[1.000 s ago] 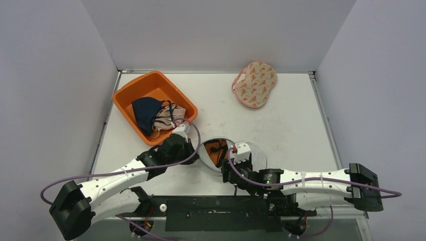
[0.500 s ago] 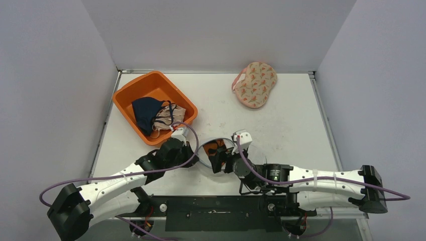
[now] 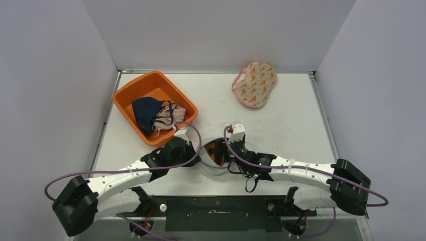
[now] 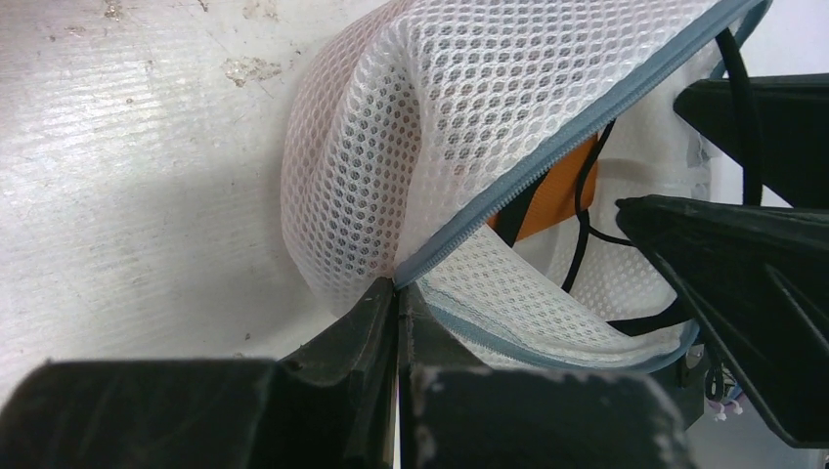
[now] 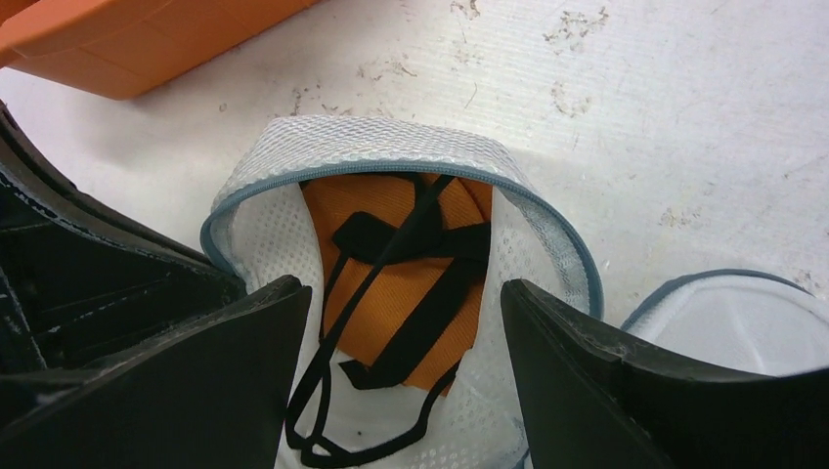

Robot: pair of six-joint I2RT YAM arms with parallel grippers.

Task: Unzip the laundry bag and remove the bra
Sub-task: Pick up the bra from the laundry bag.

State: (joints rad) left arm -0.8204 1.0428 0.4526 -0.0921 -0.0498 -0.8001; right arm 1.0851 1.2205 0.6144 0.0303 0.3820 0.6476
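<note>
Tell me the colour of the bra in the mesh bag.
Orange bra with black straps, best in the right wrist view.

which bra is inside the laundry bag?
The orange bra with black straps, inside the unzipped laundry bag. The floral bra lies loose on the table; the navy bra and striped bra sit in the orange bin.

No text, label, brand, number or sign is legible on the laundry bag, orange tub or table.
</note>
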